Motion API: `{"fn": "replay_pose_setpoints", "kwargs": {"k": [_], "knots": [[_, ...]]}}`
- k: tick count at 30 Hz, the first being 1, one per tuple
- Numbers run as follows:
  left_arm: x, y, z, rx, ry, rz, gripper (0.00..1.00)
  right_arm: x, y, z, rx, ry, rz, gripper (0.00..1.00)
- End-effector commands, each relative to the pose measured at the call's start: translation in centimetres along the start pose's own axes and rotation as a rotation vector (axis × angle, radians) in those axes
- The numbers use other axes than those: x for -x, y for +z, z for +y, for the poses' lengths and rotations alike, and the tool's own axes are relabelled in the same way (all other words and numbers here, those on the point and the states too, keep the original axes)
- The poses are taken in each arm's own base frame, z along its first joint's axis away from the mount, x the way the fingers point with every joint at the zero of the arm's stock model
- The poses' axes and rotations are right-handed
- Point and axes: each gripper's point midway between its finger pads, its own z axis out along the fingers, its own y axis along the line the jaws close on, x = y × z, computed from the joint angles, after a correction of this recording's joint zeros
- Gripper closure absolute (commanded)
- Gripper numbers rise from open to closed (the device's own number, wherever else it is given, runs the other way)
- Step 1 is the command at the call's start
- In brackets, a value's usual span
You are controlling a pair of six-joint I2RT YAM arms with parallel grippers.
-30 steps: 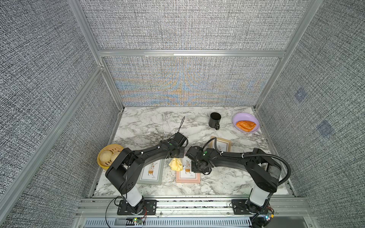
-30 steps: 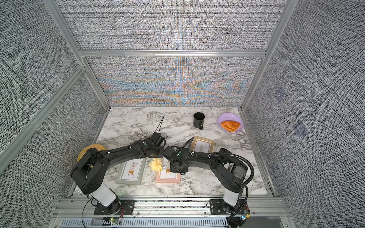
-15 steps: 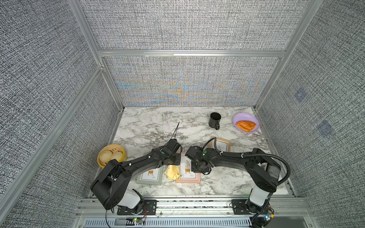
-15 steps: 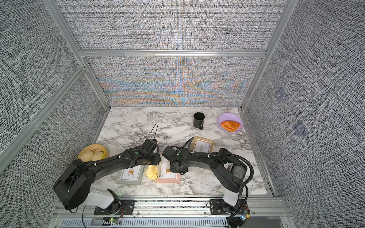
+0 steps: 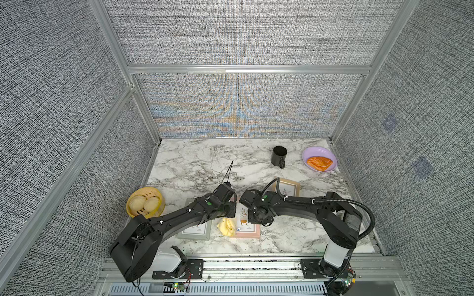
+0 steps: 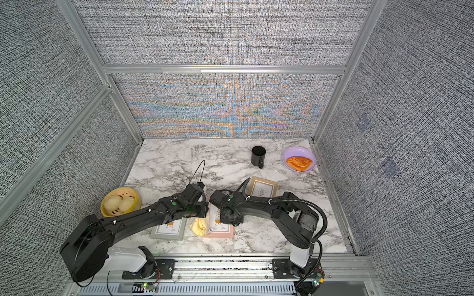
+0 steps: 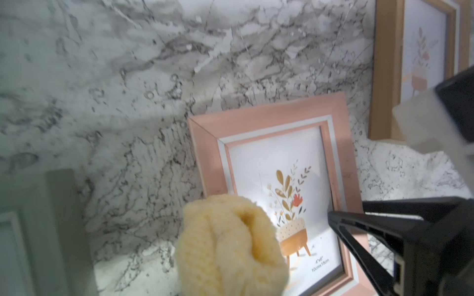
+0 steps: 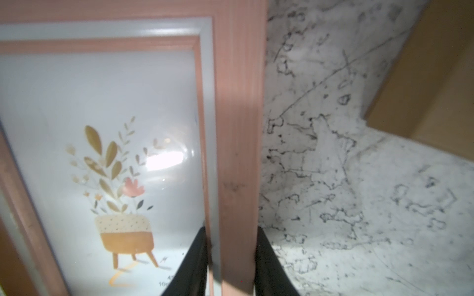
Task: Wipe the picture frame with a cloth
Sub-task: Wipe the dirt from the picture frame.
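Observation:
A pink picture frame (image 5: 246,232) lies flat near the table's front, with a potted-plant print under its glass (image 7: 266,164). My right gripper (image 8: 230,246) is shut on the frame's right border (image 8: 238,102), one black finger on each side of it. My left gripper (image 5: 225,218) is shut on a bunched pale-yellow cloth (image 5: 227,227), which hides its fingers. The cloth (image 7: 230,251) sits over the frame's lower left part, on the glass and the left border. In both top views the two wrists nearly meet above the frame (image 6: 220,230).
A grey-green frame (image 5: 196,230) lies left of the cloth, partly under my left arm. A wooden frame (image 5: 288,187) lies behind my right arm. A yellow steamer with buns (image 5: 145,202) stands at the left edge. A black mug (image 5: 279,155) and a purple plate with a pastry (image 5: 319,159) stand at the back right.
My left gripper has carried the cloth toward the table's front, down along the pink frame's left side. The right gripper has kept its hold on the frame.

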Motion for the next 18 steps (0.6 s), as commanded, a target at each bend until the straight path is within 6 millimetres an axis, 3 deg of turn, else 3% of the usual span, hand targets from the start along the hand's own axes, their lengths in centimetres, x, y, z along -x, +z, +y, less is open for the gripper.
{"fn": "replay_pose_setpoints", "kwargs": {"k": [1, 8, 18], "knots": [[-0.5, 0.3, -0.3, -0.002, -0.013, -0.012, 0.99, -1.7, 0.8, -2.9, -0.119, -0.002, 0.058, 0.71], [-1.3, 1.0, 1.8, 0.079, -0.022, -0.045, 0.99, -1.7, 0.9, -2.9, -0.12, -0.001, 0.056, 0.71], [5.0, 2.3, 1.5, 0.106, -0.017, -0.158, 1.0, -2.0, 1.0, -3.0, -0.12, -0.002, 0.058, 0.71]]}}
